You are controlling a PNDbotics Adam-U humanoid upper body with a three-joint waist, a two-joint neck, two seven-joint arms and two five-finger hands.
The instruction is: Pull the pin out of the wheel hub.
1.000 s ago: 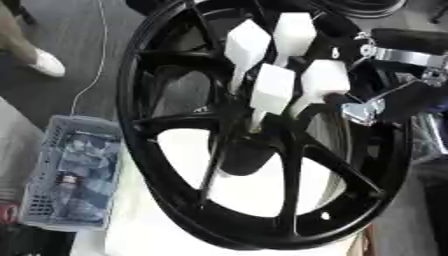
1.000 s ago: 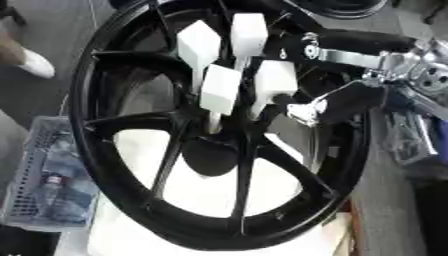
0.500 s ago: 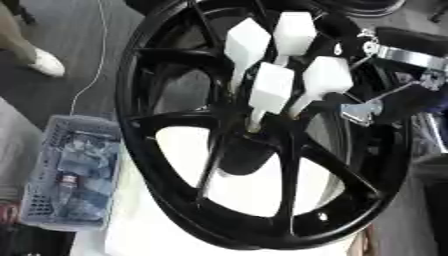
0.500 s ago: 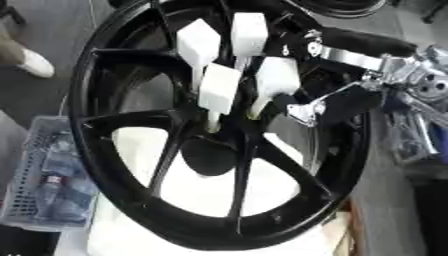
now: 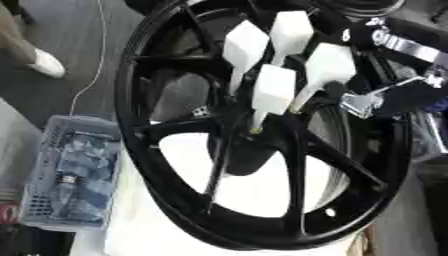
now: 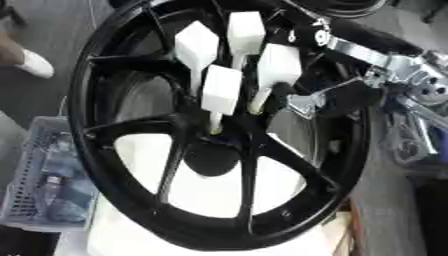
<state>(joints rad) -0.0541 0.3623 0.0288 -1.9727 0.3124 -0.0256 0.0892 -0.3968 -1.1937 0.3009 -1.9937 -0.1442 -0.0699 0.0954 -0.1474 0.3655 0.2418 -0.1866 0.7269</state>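
A black spoked wheel (image 5: 140,75) lies flat on a white table (image 5: 131,230). Several white pins with blocky heads stand up from around its hub (image 5: 238,155). The nearest pin (image 5: 273,90) has its thin stem set into the hub. Another pin (image 5: 328,67) leans to its right, and two more (image 5: 245,44) (image 5: 291,27) stand behind. My right hand (image 5: 398,95), black with a silver part, reaches in from the upper right. It is closing on the stem of the right-hand pin. My left hand is out of sight.
A grey mesh basket (image 5: 70,175) holding bottles sits at the table's left edge. A thin cable (image 5: 94,60) runs across the floor beyond it, near a person's white shoe (image 5: 44,62). Silver machine parts (image 6: 420,130) crowd the right side past the rim.
My right hand has edged slightly up beside the right-hand pin. That pin has shifted up and tilted, and the wheel has turned slightly.
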